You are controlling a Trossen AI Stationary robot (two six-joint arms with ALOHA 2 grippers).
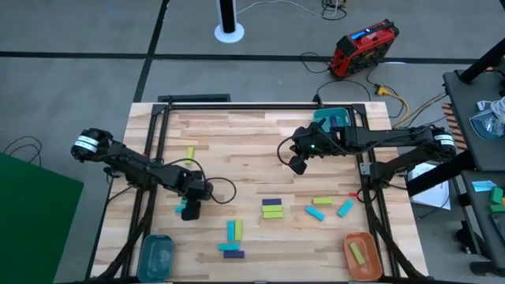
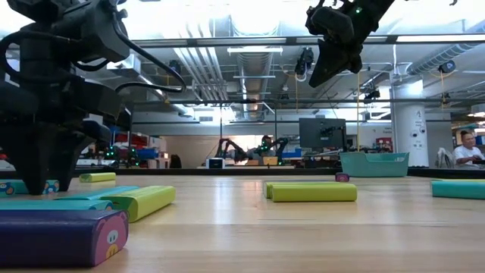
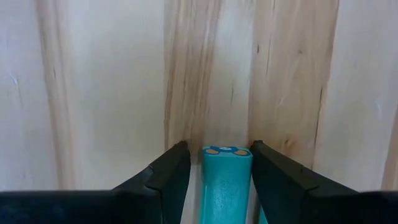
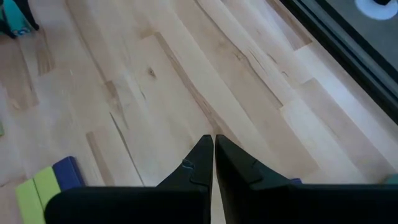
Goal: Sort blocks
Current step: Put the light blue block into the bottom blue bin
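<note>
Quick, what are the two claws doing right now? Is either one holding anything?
Left gripper: closed around a cyan block, down at the table.
Right gripper: shut, holding nothing, raised above the table.

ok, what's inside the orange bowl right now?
One yellow-green block lies in the orange bowl, as the high view shows. No other block shows there; whether anything is hidden under it cannot be seen.
</note>
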